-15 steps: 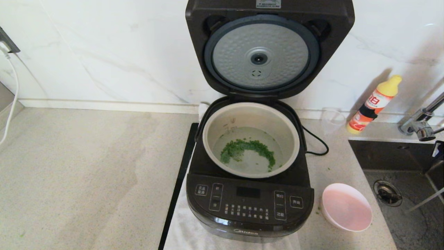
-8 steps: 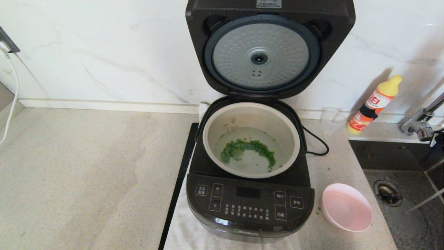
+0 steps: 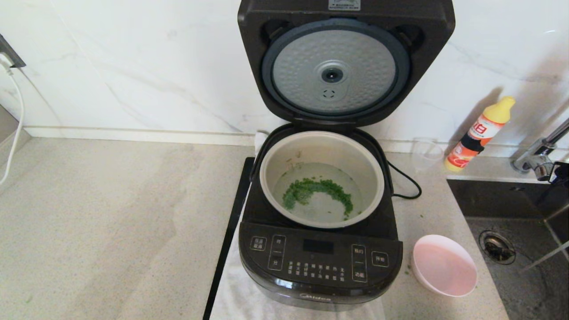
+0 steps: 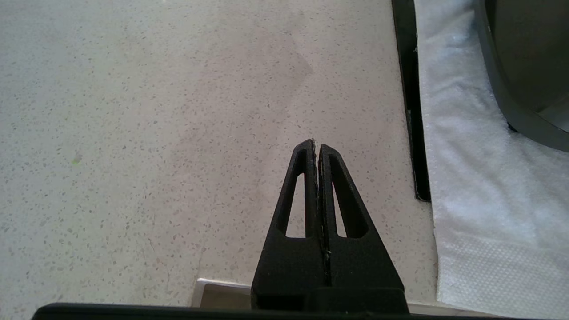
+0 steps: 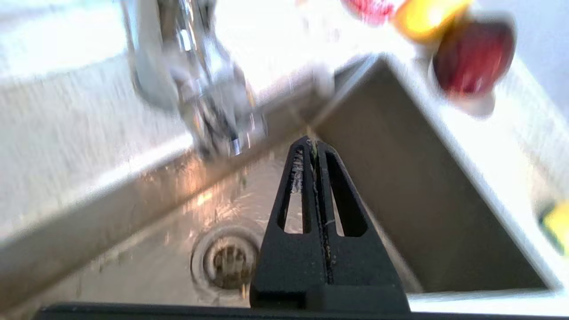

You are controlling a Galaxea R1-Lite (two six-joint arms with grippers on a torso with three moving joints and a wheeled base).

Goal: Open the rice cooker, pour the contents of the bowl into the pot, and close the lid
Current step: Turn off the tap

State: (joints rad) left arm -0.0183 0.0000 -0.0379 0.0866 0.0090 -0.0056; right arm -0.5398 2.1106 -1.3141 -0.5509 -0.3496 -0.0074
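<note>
The rice cooker [image 3: 320, 231] is sitting near the worktop's [image 3: 111, 222] sink-side edge, lid [image 3: 344, 66] standing open. The pot [image 3: 321, 178] is holding green bits; the pink bowl [image 3: 443, 266] is lying empty beside it. Only closing is remaining. Both pincers, left [image 4: 316, 149] over bare worktop, right [image 5: 313, 144] over the sink [image 5: 422, 200], are pressing together, empty.

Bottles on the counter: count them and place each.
1. The yellow-capped bottle stands near the wall behind the sink, right of the rice cooker. Others may sit beyond view.

Black cooker [image 3: 320, 266]; dimpled silver lid [image 3: 333, 73] disc; beige pot [image 3: 322, 178], green bits; pink bowl [image 3: 444, 266]; speckled beige tabletop [image 3: 111, 222]; yellow-orange bottle [image 3: 481, 133].
</note>
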